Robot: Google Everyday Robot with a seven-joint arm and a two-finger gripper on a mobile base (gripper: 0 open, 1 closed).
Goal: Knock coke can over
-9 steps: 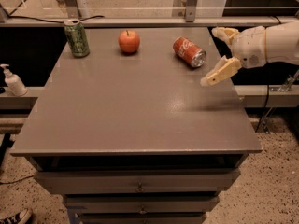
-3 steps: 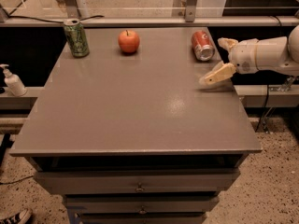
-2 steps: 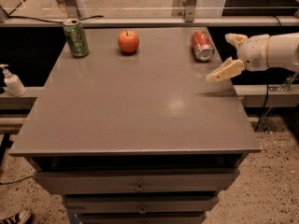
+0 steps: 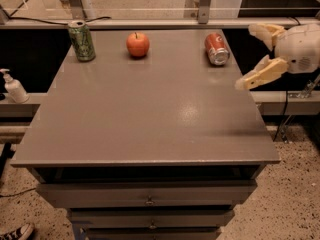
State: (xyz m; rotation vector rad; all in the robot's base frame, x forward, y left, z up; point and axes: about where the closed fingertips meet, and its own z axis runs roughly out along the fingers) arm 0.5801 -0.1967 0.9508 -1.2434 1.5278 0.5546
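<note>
Coke can [image 4: 217, 48]: we log it lying on its side at back right of the worktop [image 4: 150, 124], gripper [image 4: 246, 57] just beside, fingers [image 4: 262, 71] wide and empty; knock judged done, only retreat remains.

I see the tool [image 4: 247, 56] hanging just off the right edge of the table [image 4: 150, 129], near its far right corner. Its two cream fingers [image 4: 262, 71] are spread wide apart, tips pointing left toward the table. The rounded white wrist [image 4: 300, 46] sits behind them, further right.
</note>
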